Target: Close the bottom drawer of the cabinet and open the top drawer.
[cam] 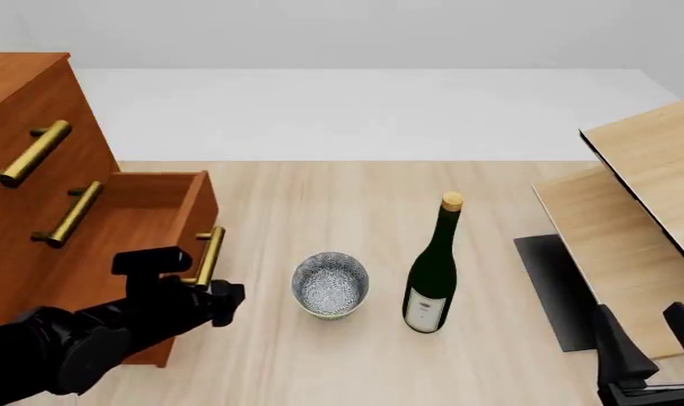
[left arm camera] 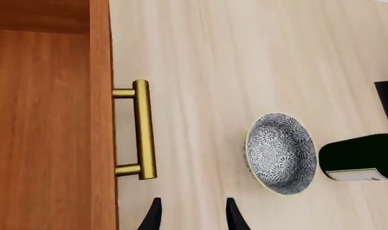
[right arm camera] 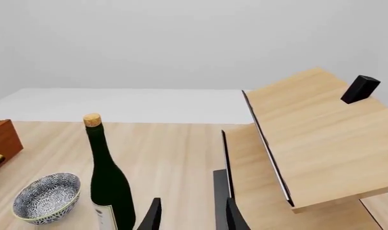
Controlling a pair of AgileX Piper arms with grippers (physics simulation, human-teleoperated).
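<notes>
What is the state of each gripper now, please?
Left gripper: open, holding nothing, beside the brass bar handle.
Right gripper: open, holding nothing.

The left arm reaches in low from the left side, its wrist bent forward. The left gripper (left arm camera: 192, 213) has its two dark fingers parted with nothing between them. The right gripper (right arm camera: 190, 214) sits low at the right side, fingers likewise apart and empty, pointing forward and slightly upward.
</notes>
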